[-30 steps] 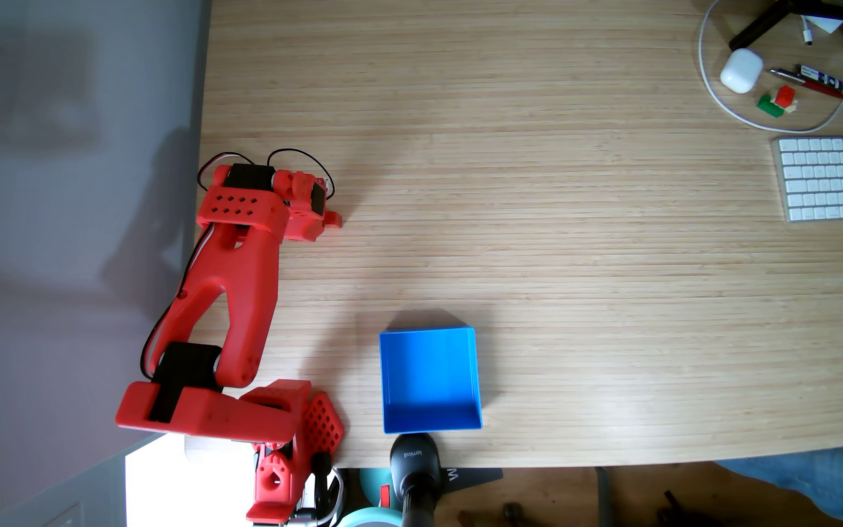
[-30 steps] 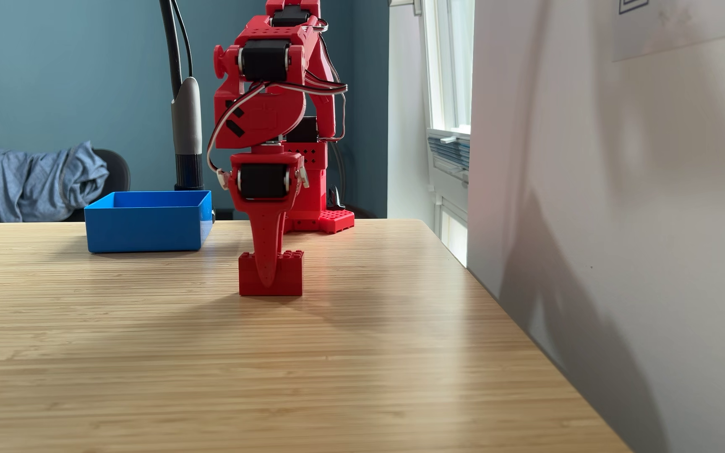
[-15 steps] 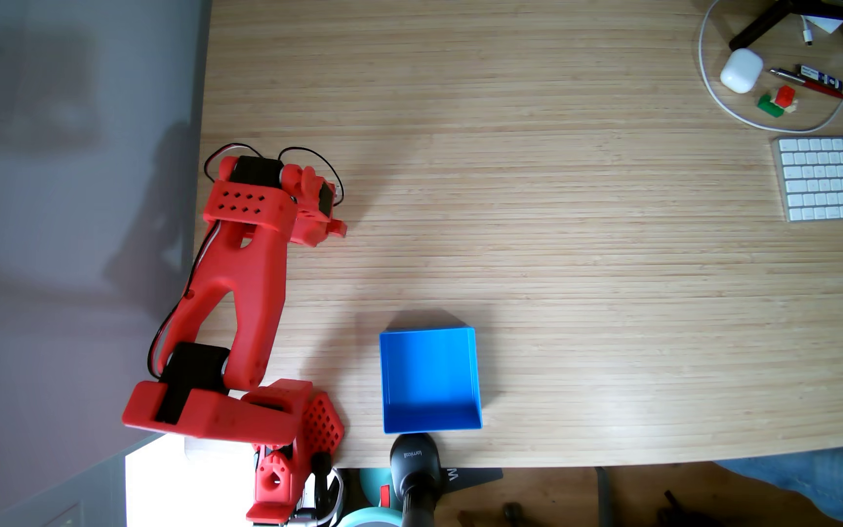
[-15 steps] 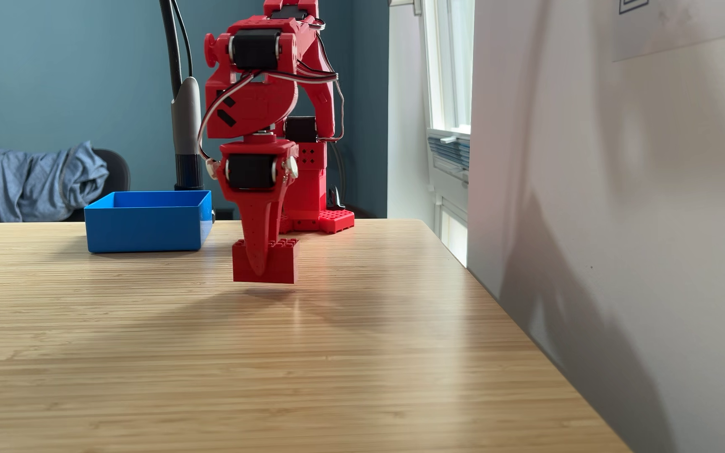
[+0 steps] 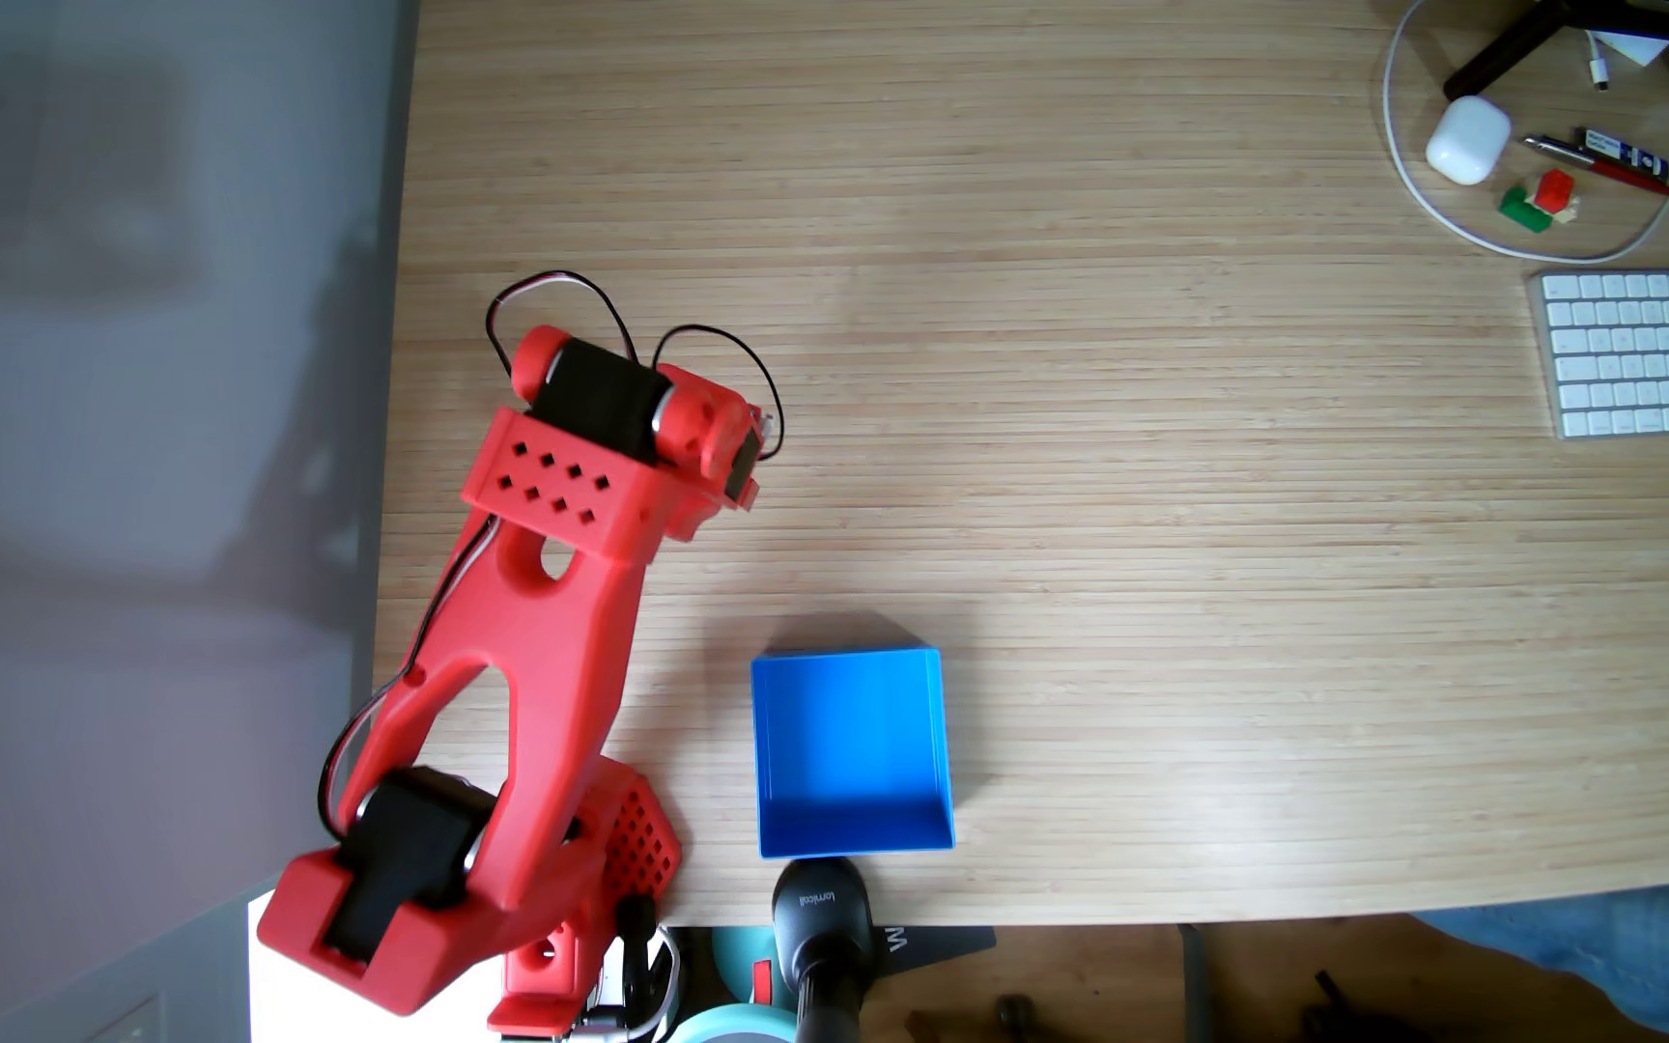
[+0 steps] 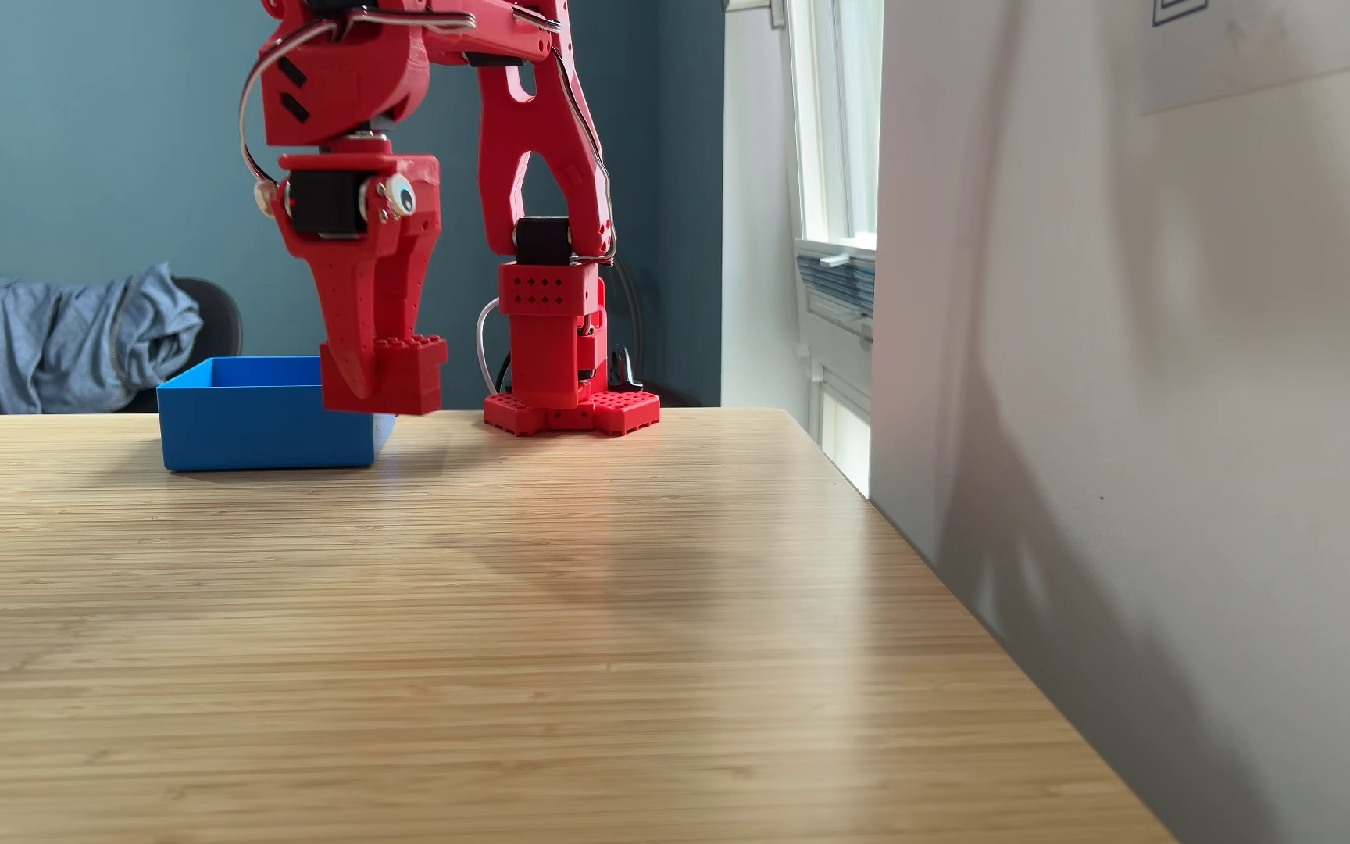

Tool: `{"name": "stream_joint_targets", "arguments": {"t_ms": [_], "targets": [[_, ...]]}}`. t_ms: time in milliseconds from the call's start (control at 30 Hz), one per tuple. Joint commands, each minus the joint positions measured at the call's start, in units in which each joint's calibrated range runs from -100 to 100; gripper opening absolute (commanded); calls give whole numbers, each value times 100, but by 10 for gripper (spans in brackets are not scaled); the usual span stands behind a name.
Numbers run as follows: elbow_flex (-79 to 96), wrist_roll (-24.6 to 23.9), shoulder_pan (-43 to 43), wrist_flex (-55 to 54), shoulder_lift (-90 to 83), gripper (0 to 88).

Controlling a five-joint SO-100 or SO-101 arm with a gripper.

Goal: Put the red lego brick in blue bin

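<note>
Since a second ago the gripper (image 6: 379, 381) has lifted the red lego brick (image 6: 410, 375) off the table (image 6: 493, 649) toward the blue bin (image 6: 266, 430). Its fingers are clamped on the brick, which hangs in the air between their tips, overlapping the bin's near corner in a fixed view.

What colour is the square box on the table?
Bright blue square plastic box, clearest in a fixed view from above.

Red printed arm (image 6: 542, 146), black servos, looped cables

The wooden table (image 6: 493, 649) bears the blue bin (image 6: 266, 438), a white keyboard (image 5: 1653, 351) and the arm's base (image 6: 570, 414).
</note>
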Motion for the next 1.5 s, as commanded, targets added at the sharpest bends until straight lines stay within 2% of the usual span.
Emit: {"name": "stream_joint_targets", "arguments": {"t_ms": [0,300,567,800,1133,1467], "targets": [[185,239,614,177,-1246,1],[1193,913,2035,298,-2124,1],[1701,1739,3218,298,-2464,1],[2191,2281,3953,193,-2472,1],[3570,2325,4285,-1301,-2472,1],[4587,2310,4213,-2592,-2464,1]]}}
